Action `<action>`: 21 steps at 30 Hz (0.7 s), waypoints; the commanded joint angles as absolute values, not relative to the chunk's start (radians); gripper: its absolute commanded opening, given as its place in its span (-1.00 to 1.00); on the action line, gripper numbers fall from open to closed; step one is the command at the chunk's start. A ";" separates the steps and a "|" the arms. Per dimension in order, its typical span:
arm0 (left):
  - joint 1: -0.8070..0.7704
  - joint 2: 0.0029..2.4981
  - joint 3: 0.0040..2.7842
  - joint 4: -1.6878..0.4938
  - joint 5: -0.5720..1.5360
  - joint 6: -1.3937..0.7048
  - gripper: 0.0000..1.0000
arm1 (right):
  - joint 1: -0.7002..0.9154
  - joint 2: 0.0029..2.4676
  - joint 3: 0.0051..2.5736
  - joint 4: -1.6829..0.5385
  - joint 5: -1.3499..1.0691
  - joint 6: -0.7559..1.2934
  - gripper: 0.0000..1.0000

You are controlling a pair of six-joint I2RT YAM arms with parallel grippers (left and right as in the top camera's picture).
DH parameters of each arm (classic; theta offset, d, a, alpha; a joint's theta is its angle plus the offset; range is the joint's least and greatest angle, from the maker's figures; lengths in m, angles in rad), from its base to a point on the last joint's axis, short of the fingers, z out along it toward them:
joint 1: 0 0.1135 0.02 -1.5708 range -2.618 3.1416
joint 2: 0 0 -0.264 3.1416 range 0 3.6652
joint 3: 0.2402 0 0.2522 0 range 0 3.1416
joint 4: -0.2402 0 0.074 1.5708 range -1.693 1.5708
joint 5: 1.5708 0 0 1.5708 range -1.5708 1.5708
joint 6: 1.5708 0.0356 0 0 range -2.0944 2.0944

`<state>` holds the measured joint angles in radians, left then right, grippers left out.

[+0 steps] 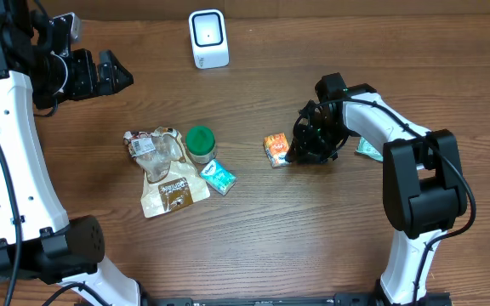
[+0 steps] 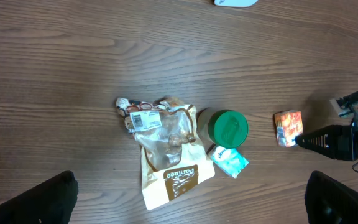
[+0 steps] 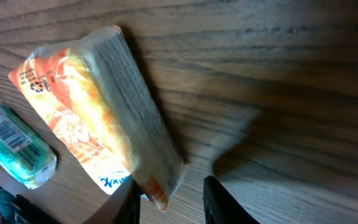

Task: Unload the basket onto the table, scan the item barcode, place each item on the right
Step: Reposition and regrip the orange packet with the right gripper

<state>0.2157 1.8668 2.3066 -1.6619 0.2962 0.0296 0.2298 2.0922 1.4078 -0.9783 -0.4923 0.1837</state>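
Note:
The orange snack packet (image 1: 276,149) lies flat on the wooden table right of centre. My right gripper (image 1: 292,156) is down at its right end. In the right wrist view the packet (image 3: 92,106) has one corner reaching between the two black fingers (image 3: 219,202); it rests against the left one and a gap shows to the right one. The right gripper (image 3: 173,208) is narrowly open. The white barcode scanner (image 1: 208,38) stands at the far edge. My left gripper (image 1: 113,75) hangs wide open high at the far left, holding nothing.
Left of centre lie a brown-and-white pouch (image 1: 173,191) with a clear window and a label, a green-lidded jar (image 1: 200,142) and a teal packet (image 1: 220,177). Another teal packet (image 1: 367,150) lies under the right arm.

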 commanded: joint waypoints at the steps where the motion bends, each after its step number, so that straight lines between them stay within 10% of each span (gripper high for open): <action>1: 0.209 1.858 2.323 -1.664 0.304 0.046 0.99 | 0.235 2.093 1.402 -0.961 -0.505 0.214 -0.39; 21: 0.209 1.858 2.323 -1.664 0.304 0.046 0.99 | 0.255 2.093 1.401 -0.900 -0.517 0.250 -0.39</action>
<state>0.2157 1.8668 2.3066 -1.6615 0.2962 0.0296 0.2352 2.0922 1.4067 -0.9195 -0.5091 0.2184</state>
